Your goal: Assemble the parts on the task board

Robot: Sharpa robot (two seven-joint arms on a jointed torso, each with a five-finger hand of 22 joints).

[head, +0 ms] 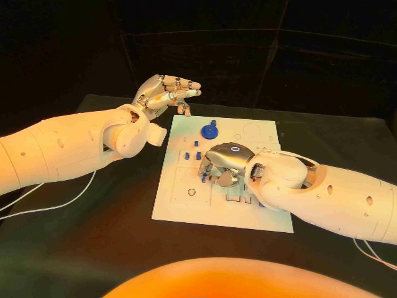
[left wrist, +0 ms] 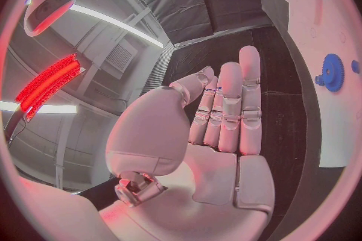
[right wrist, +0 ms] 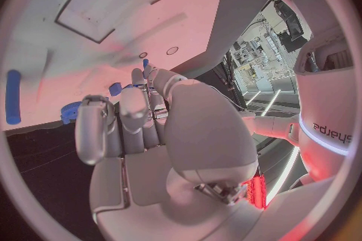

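- Left hand (head: 165, 93): raised off the table (head: 91, 248) just beyond the board's far left corner; fingers straight, together, holding nothing. Left wrist view has the fingers (left wrist: 230, 108) straight and side by side, palm empty
- Board (head: 176, 202): white plate, middle of the black table, long side running away from the robot
- Gear (head: 210, 131): blue, toothed disc with a hub, on the board's far part, near the left hand but apart from it; also in the left wrist view (left wrist: 331, 72), lying on the white plate
- Pegs (head: 194, 154): a few small blue pieces in a cluster on the board, between the gear and the right hand
- Right hand (head: 223, 164): above the board's middle, back of hand up, fingers curled toward the plate. A blue piece (head: 204, 177) shows at its fingertips; cannot tell whether it is pinched or merely lies under them
- Right wrist view: fingers (right wrist: 132, 114) bent over the white plate, small blue bits past the tips, a blue peg (right wrist: 12, 96) lying off to one side
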